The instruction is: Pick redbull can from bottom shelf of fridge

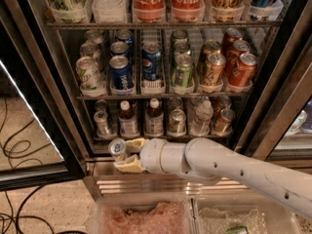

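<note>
The fridge [57, 101] stands open, black-framed, with wire shelves of drinks. My gripper [125, 154] is at the front left of the bottom shelf [161, 137], just outside its edge. Its cream fingers [128, 165] are shut on the redbull can [117, 148], a slim silver can with a shiny top, held tilted in front of the shelf's left lane. Another slim silver can [102, 123] still stands in that lane. My white arm [234, 167] reaches in from the lower right.
Brown white-capped bottles [153, 117] and small cans [224, 121] stand on the bottom shelf. Pepsi cans [121, 72] and orange cans [242, 71] fill the rack above. The glass door [24, 130] hangs open at left. Clear bins [146, 216] sit below.
</note>
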You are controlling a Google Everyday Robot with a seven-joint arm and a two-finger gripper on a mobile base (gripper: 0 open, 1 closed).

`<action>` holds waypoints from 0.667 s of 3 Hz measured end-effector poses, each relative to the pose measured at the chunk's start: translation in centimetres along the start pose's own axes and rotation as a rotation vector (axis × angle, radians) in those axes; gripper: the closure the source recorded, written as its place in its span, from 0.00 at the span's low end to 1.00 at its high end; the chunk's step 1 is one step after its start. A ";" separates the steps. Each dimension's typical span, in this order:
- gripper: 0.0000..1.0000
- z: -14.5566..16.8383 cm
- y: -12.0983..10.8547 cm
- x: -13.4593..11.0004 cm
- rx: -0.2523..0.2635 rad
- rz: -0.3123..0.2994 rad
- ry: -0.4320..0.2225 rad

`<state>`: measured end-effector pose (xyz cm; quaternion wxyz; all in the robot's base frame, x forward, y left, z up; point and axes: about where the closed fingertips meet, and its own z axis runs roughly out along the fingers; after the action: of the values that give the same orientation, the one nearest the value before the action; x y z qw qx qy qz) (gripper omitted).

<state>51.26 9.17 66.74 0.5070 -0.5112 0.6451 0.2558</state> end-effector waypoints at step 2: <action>1.00 0.0 2.1 -0.5 -0.081 -0.005 -0.012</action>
<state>49.31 10.10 66.81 0.4906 -0.5314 0.6298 0.2834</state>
